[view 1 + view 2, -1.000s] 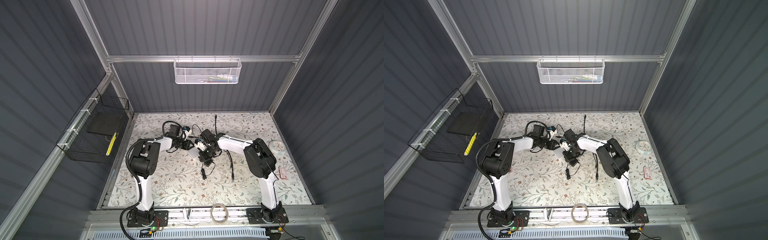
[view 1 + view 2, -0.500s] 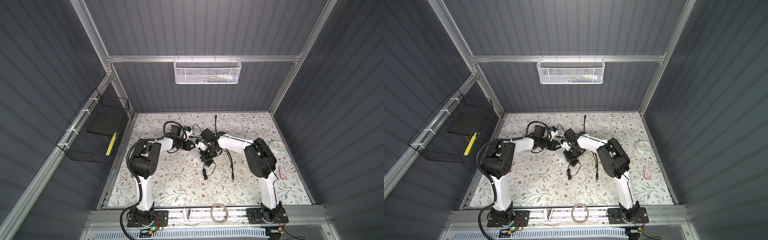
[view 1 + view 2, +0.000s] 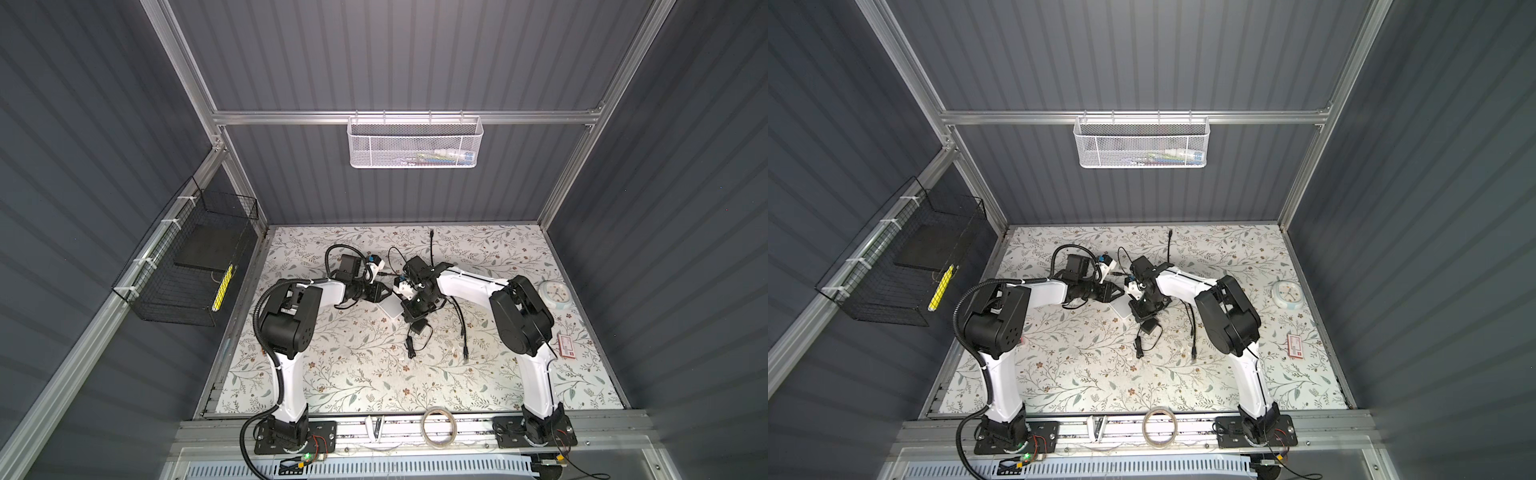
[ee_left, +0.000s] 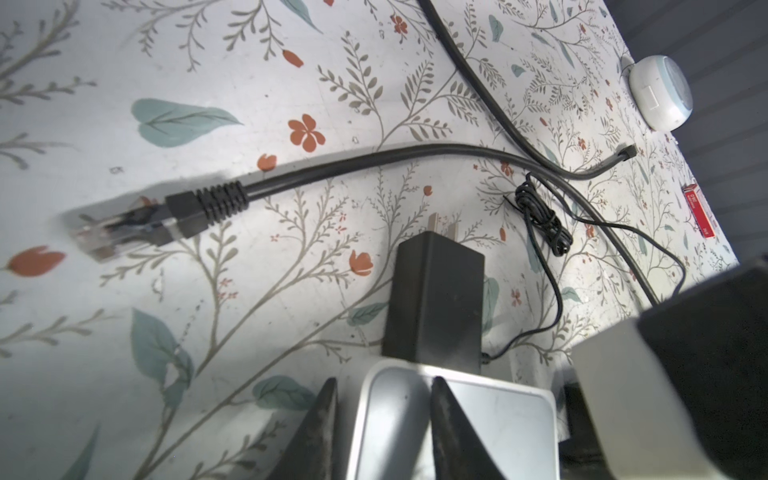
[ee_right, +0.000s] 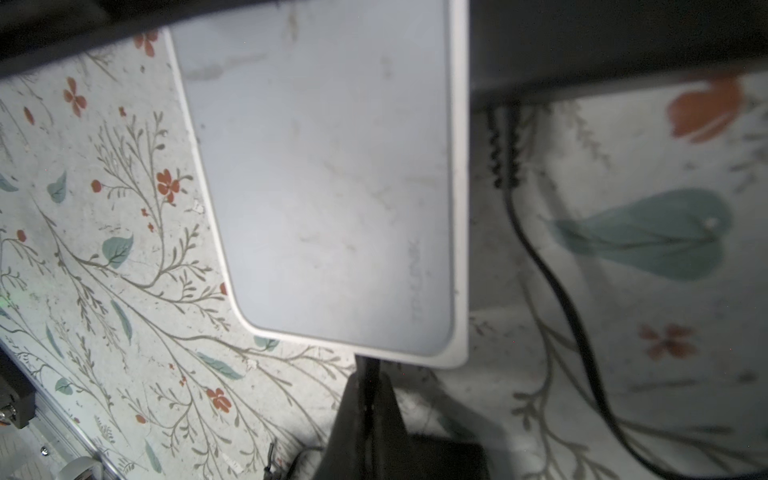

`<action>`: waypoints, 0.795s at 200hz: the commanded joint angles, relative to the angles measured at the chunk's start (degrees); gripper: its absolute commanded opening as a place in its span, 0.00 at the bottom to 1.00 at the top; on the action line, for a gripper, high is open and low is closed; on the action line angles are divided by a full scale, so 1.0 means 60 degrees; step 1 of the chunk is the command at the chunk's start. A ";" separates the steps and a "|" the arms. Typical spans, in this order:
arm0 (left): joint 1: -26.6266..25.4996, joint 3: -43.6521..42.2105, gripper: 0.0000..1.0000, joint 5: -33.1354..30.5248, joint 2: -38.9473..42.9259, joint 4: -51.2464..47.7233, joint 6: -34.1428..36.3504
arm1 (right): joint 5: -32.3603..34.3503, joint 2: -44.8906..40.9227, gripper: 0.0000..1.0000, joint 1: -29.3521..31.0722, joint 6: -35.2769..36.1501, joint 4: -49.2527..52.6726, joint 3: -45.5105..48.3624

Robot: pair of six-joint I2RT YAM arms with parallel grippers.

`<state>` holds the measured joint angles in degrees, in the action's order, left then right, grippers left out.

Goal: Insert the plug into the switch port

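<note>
On the floral-printed table (image 3: 332, 374) I saw the flat, smooth white switch (image 5: 324, 187), rounded corner pinched in the part-closed left gripper (image 4: 384, 388), the clear, black-booted plug (image 4: 124, 226) lying loose nearby, and the right gripper (image 5: 365, 399) fully closed.

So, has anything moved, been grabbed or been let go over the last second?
Both grippers, the white switch and the black adapter shifted slightly to the right; nothing was grabbed or let go. The left gripper still clamps a corner of the white switch, the right gripper stays shut at the switch's edge, and the Ethernet plug lies loose on the mat.
</note>
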<state>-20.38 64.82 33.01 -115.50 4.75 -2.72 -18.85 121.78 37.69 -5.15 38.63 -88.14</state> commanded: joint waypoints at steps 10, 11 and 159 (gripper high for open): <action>-0.0748 -0.0770 0.36 0.1335 -0.0442 -0.1895 -0.0252 | 0.0154 -0.0066 0.00 -0.0150 -0.0017 -0.2333 -0.0469; -0.0756 -0.0777 0.36 0.1337 -0.0447 -0.1893 -0.0251 | 0.0154 -0.0066 0.00 -0.0147 -0.0012 -0.2335 -0.0470; -0.1038 -0.0952 0.35 0.1847 -0.0931 -0.1027 -0.0787 | 0.0047 0.0584 0.00 -0.0200 0.0056 -0.2496 -0.1228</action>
<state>-20.40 62.98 34.26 -116.33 11.27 -5.26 -19.77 123.52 37.39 -4.91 41.28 -90.74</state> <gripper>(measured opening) 0.349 0.057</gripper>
